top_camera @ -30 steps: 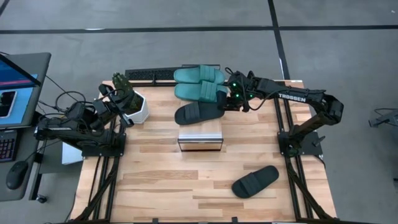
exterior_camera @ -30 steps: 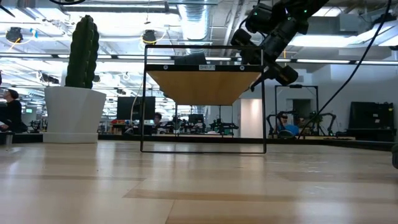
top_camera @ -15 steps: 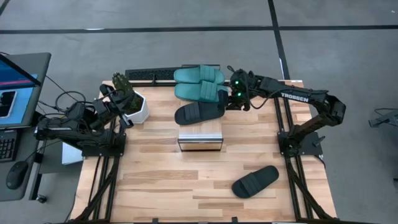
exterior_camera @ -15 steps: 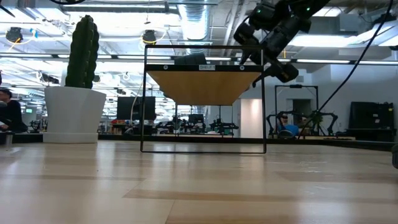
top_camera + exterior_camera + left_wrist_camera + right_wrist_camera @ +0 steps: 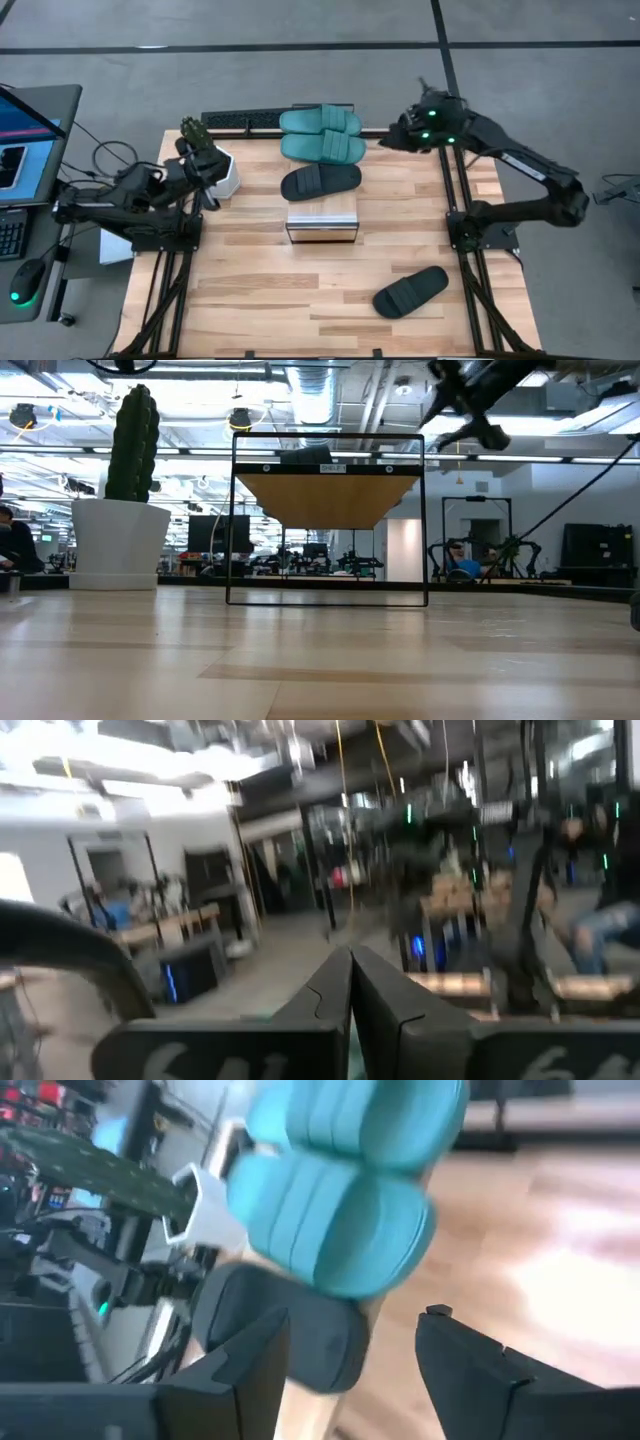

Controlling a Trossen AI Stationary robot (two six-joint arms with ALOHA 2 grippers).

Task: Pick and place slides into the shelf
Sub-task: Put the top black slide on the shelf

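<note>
Two teal slides lie side by side at the table's far edge (image 5: pixel 320 120) (image 5: pixel 323 147), also in the right wrist view (image 5: pixel 340 1220). One black slide (image 5: pixel 320 181) lies on top of the shelf (image 5: pixel 322 222); the other (image 5: pixel 410 290) lies near the right front. The shelf shows as a dark frame under a wood top in the low view (image 5: pixel 328 520). My right gripper (image 5: pixel 388 140) (image 5: pixel 350 1360) hangs open in the air, right of the teal slides. My left gripper (image 5: pixel 208 168) (image 5: pixel 350 980) is shut, beside the cactus pot.
A cactus in a white pot (image 5: pixel 215 165) (image 5: pixel 120 540) stands at the far left. A black strip (image 5: pixel 240 122) lies along the far edge. Bare wood planks stretch in front of the shelf (image 5: pixel 300 300). A laptop (image 5: pixel 25 140) sits off the table's left side.
My right gripper has pulled back from the teal and black slides toward the table's right edge and risen. The slides stay where they were. My left arm has shifted a little toward the cactus pot.
</note>
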